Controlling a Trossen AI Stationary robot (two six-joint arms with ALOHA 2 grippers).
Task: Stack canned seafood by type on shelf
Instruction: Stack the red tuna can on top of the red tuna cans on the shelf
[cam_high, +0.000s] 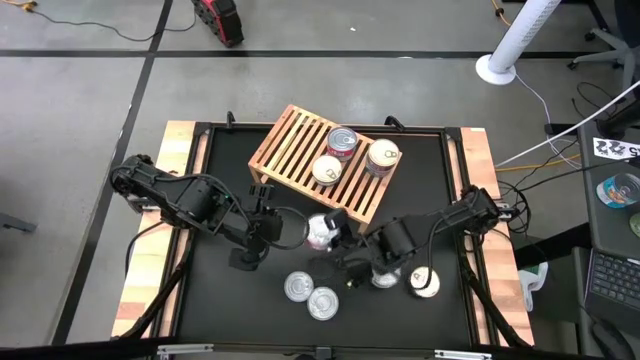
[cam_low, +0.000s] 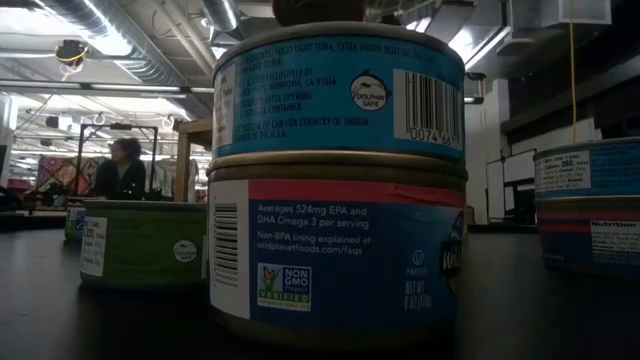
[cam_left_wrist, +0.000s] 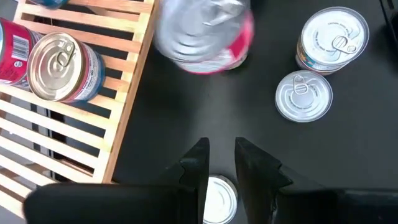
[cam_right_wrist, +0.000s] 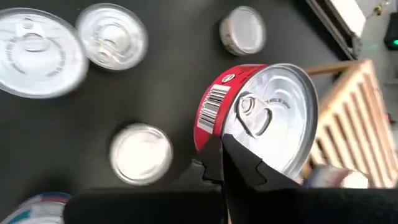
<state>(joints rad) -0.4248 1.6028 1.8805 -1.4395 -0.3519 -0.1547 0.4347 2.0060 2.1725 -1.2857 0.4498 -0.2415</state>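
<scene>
The wooden slat shelf (cam_high: 300, 140) stands at the table's far middle with three cans on it: a red one (cam_high: 342, 141), a cream one (cam_high: 383, 155) and a pale-lidded one (cam_high: 327, 169). My right gripper (cam_right_wrist: 225, 140) is shut on a red-labelled can (cam_right_wrist: 261, 118) held above the table just near of the shelf (cam_high: 320, 232). My left gripper (cam_left_wrist: 221, 163) hangs to that can's left, its fingers a narrow gap apart with nothing between them, over a silver-lidded can (cam_left_wrist: 219, 200). Several more cans rest flat on the black mat (cam_high: 299, 287) (cam_high: 423, 284). My right gripper has the red-labelled can by the edge nearest the wrist (cam_right_wrist: 214, 134), where the red side wall meets the silver lid. The fingers (cam_right_wrist: 245, 168) pinch the can by its rim. The can is lifted clear and tilted, its pull-tab lid facing the wrist camera.
In the low view a stack of two blue-labelled cans (cam_low: 335, 170) fills the middle, with a green-labelled can (cam_low: 140, 245) and another blue one (cam_low: 590, 205) to its sides. A person (cam_low: 120, 165) sits in the room beyond. Wooden rails (cam_high: 175, 200) edge the black mat.
</scene>
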